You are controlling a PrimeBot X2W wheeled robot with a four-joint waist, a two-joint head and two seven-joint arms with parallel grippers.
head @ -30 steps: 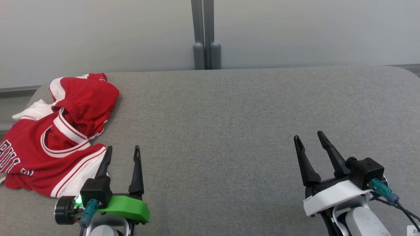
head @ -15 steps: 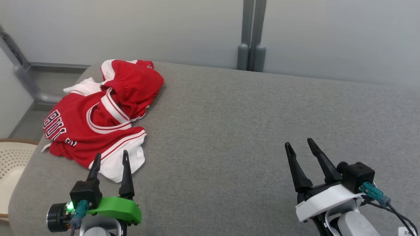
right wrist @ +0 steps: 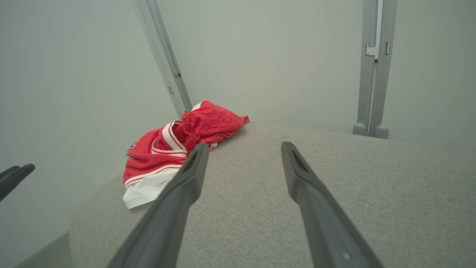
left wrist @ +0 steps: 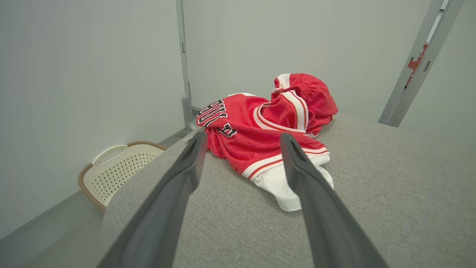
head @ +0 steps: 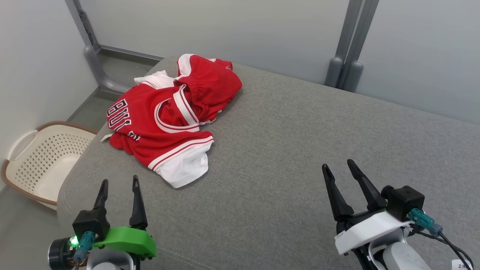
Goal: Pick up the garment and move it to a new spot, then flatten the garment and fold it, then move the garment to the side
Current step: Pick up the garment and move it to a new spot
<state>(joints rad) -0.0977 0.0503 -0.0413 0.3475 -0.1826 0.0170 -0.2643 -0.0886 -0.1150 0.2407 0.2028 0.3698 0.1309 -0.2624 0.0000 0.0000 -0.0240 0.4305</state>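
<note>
The garment [head: 168, 120] is a red jersey with white trim and black lettering, lying crumpled in a heap near the far left corner of the grey padded table [head: 300, 150]. It also appears ahead in the left wrist view as the garment [left wrist: 260, 126] and to the left in the right wrist view as the garment [right wrist: 174, 149]. My left gripper [head: 119, 182] hovers open near the table's front left edge, short of the garment's white hem. My right gripper [head: 337, 167] stands open over the front right of the table, far from the garment. Both hold nothing.
A cream perforated laundry basket [head: 41, 157] sits on the floor left of the table, seen too in the left wrist view as the basket [left wrist: 115, 167]. Grey metal posts [head: 348, 48] and a pale wall stand behind the table.
The head camera has swung to the left, so the garment now sits nearer the picture's middle and the basket has come into view. Both grippers stay open; the garment lies as before.
</note>
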